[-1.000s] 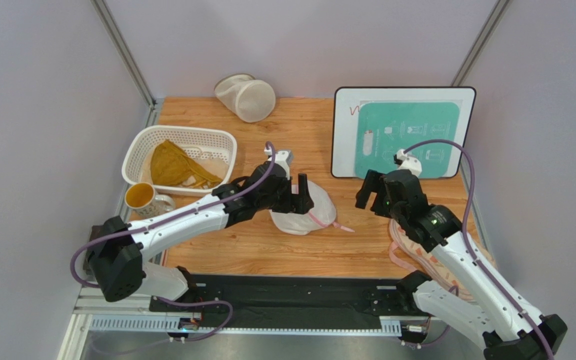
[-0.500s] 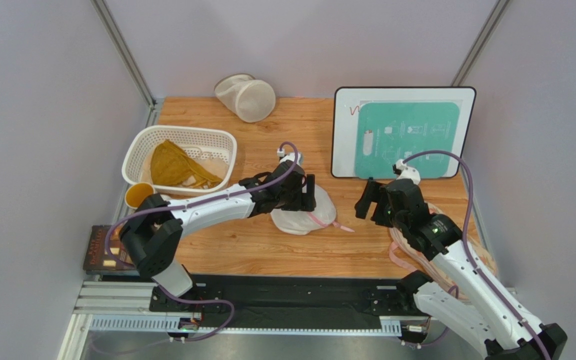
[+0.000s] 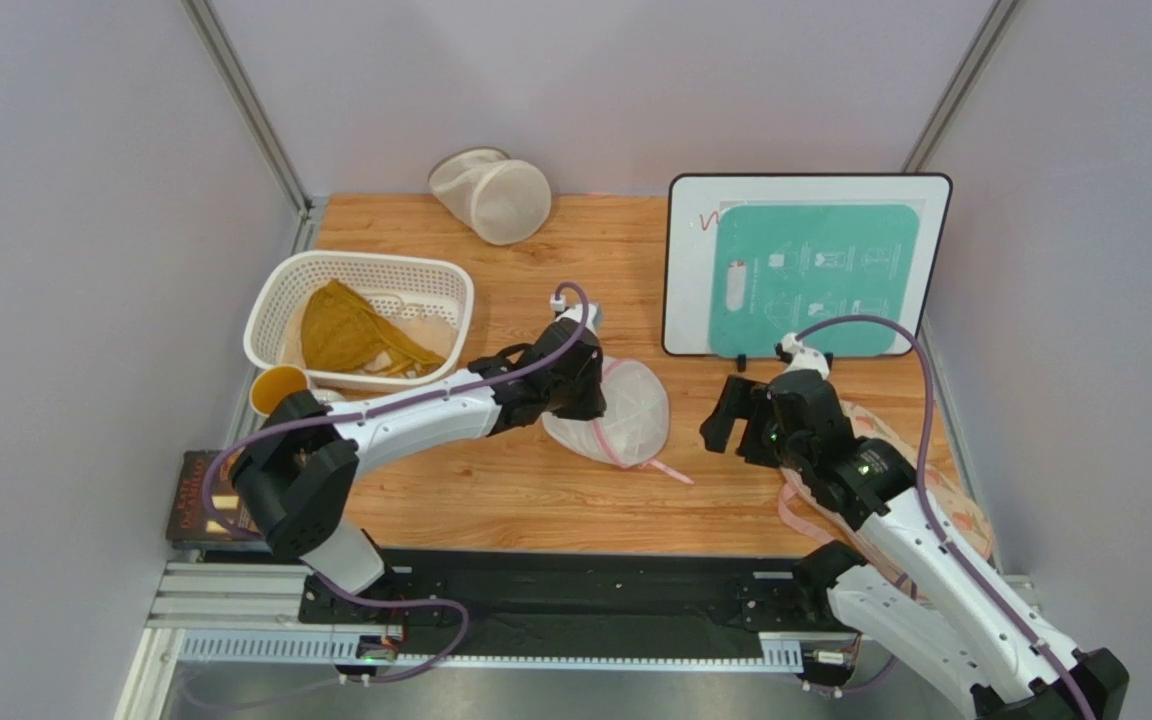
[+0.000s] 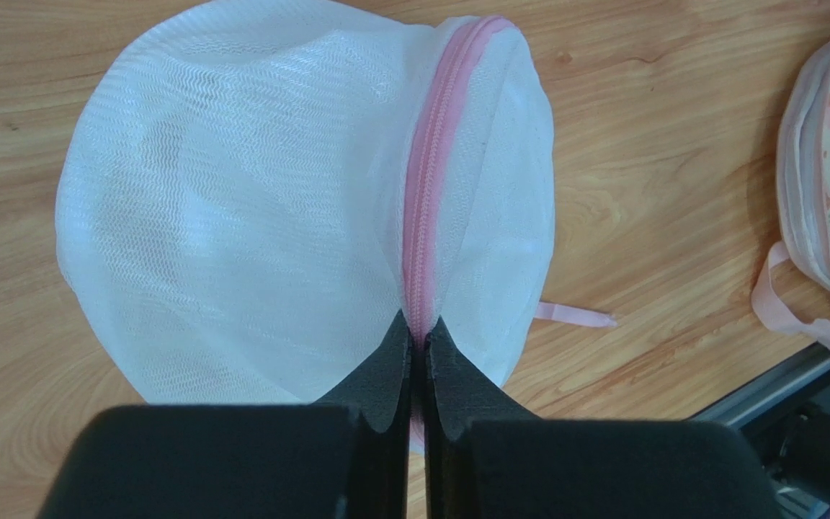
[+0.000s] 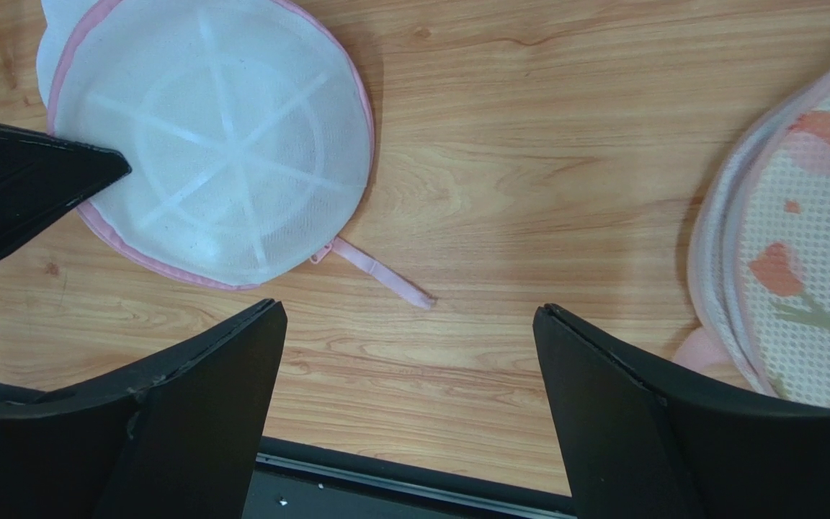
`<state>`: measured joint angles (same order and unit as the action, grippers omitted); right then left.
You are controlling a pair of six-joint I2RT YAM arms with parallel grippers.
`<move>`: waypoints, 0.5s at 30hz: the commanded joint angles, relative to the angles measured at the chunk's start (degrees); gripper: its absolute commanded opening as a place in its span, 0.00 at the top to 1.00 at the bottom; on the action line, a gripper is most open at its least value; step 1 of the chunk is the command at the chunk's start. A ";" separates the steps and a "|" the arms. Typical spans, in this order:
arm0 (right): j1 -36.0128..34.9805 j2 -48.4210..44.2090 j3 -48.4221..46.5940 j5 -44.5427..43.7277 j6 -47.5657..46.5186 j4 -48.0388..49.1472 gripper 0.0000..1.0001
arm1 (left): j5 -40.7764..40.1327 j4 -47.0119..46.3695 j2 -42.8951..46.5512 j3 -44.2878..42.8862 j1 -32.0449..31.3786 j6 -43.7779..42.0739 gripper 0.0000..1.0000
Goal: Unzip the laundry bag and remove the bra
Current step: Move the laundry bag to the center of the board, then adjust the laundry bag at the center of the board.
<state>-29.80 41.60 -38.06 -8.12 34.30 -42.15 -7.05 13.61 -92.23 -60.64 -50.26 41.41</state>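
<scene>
The laundry bag (image 3: 624,414) is a round white mesh pouch with pink trim at the middle of the table. It is tilted, so its ribbed face (image 5: 219,141) shows. My left gripper (image 3: 582,393) is at the bag's left edge. In the left wrist view its jaws (image 4: 417,324) are shut on the pink zipper trim (image 4: 430,184). My right gripper (image 3: 732,417) hovers to the right of the bag, open (image 5: 409,314), with bare wood between its fingers. A pink strap (image 5: 381,273) trails from the bag. The bra is hidden.
A white basket (image 3: 387,278) holding a mustard garment (image 3: 342,330) stands at the left, a yellow cup (image 3: 279,393) beside it. A cream cylindrical mesh bag (image 3: 495,195) lies at the back. A framed board (image 3: 800,263) leans back right. A pink patterned pouch (image 5: 809,249) lies under the right arm.
My left gripper has shut on the bag's zipper edge, and the bag has tipped up to show its ribbed round face. My right gripper has come slightly nearer and lower.
</scene>
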 commanded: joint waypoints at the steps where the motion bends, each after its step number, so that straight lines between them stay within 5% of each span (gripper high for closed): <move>1: 0.18 -0.12 2.64 7.05 1.64 6.98 0.08 | 6.68 -2.17 8.35 6.21 3.76 -5.02 1.00; 7: 0.27 0.49 8.60 17.68 4.28 20.51 0.08 | 24.60 -5.35 20.22 14.67 12.19 -4.49 1.00; 15: -0.17 3.48 15.21 26.57 10.07 39.76 0.09 | 45.36 -7.98 24.37 18.01 20.46 -2.22 1.00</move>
<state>-29.80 44.38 -25.32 11.73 40.18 -16.71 24.34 10.37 -68.95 -44.01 -32.58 38.17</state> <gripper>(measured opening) 0.917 0.011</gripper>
